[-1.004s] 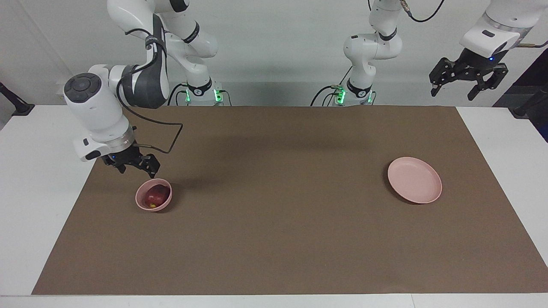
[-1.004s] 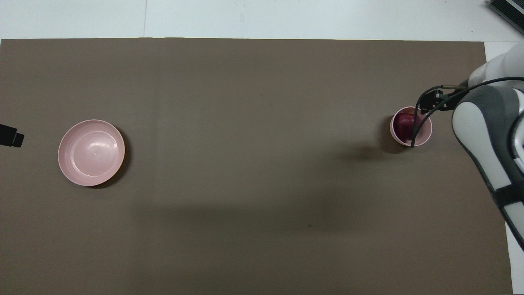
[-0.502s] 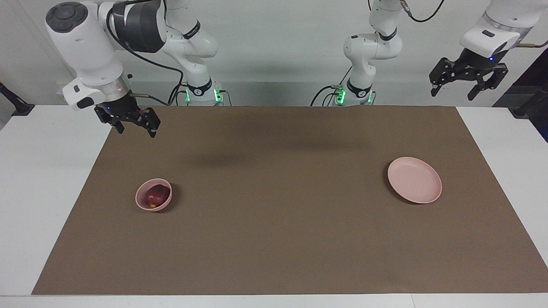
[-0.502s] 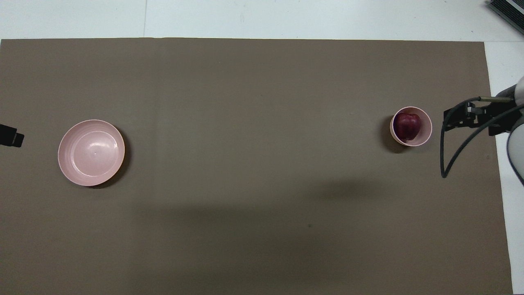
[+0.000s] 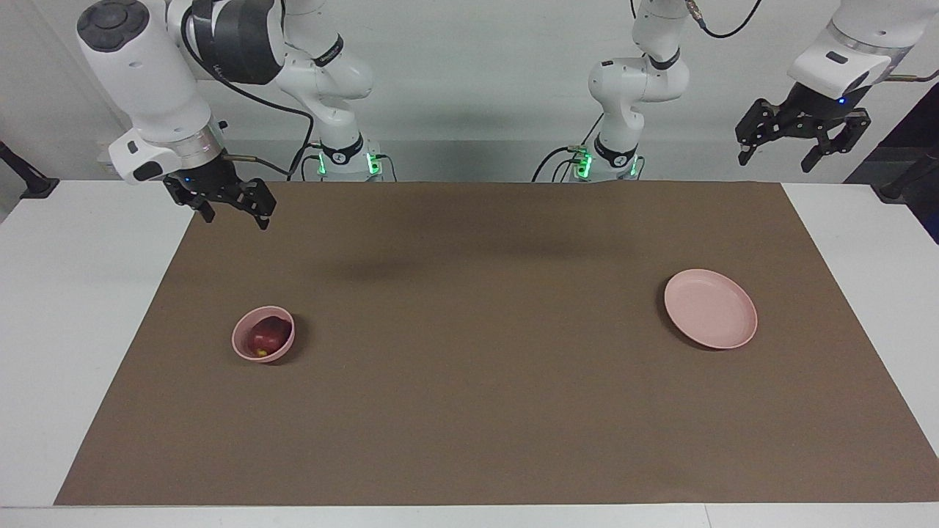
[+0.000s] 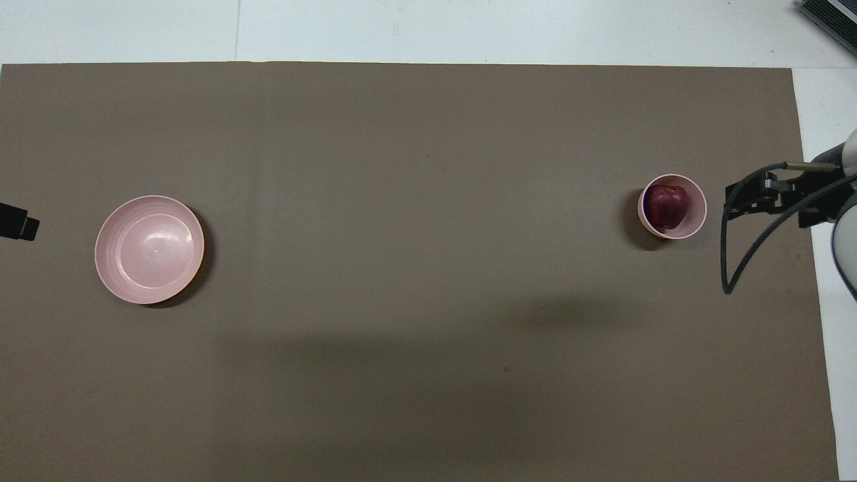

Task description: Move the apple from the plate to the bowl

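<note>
The dark red apple (image 5: 265, 336) lies in the small deep pink bowl (image 5: 243, 343) toward the right arm's end of the brown mat. Both show in the overhead view too, the apple (image 6: 665, 204) inside the bowl (image 6: 697, 215). The wide flat pink plate (image 5: 710, 308) lies bare toward the left arm's end; it also shows in the overhead view (image 6: 148, 249). My right gripper (image 5: 235, 218) is open and empty, raised over the mat's edge beside the bowl; it also shows in the overhead view (image 6: 750, 197). My left gripper (image 5: 776, 161) is open and empty and waits high past the plate's end of the table.
The brown mat (image 5: 469, 411) covers most of the white table (image 5: 73, 293). A black cable (image 6: 730, 261) hangs from my right arm's wrist over the mat near the bowl. Only a tip of my left gripper (image 6: 19, 224) shows in the overhead view.
My right gripper has risen from just above the bowl and drawn back toward the robots' end. The apple stays in the bowl. The left arm has not moved.
</note>
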Available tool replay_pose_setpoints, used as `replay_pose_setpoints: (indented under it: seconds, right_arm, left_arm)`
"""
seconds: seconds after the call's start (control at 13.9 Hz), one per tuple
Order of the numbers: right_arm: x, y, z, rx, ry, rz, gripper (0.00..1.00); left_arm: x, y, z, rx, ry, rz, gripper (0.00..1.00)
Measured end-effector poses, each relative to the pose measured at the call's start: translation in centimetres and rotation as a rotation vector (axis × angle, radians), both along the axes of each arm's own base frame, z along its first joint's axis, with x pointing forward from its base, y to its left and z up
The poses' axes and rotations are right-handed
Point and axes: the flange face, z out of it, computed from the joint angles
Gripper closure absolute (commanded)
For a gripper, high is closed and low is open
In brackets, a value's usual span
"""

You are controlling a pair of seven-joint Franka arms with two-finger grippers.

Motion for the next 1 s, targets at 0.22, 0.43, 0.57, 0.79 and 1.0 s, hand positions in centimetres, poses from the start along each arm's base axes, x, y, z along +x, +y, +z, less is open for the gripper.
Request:
replay_pose_setpoints:
  seconds: [0.22,0.43,0.57,0.79,1.0]
  right_arm:
    - [0.0,0.0,0.0,0.0,0.0,0.0,0.0]
    - [-0.2,0.0,-0.1,0.001,0.016,-0.001,0.0]
    - [-0.7,0.0,0.0,0.001,0.054,-0.003,0.0]
    - [-1.2,0.1,0.6,0.005,0.067,-0.004,0.0]
    - [-1.2,0.0,0.7,0.006,0.066,-0.005,0.0]
  left_arm:
    - [0.0,0.0,0.0,0.0,0.0,0.0,0.0]
    - [0.0,0.0,0.0,0.0,0.0,0.0,0.0]
    - [0.0,0.0,0.0,0.0,0.0,0.0,0.0]
    - [0.0,0.0,0.0,0.0,0.0,0.0,0.0]
    - [0.0,0.0,0.0,0.0,0.0,0.0,0.0]
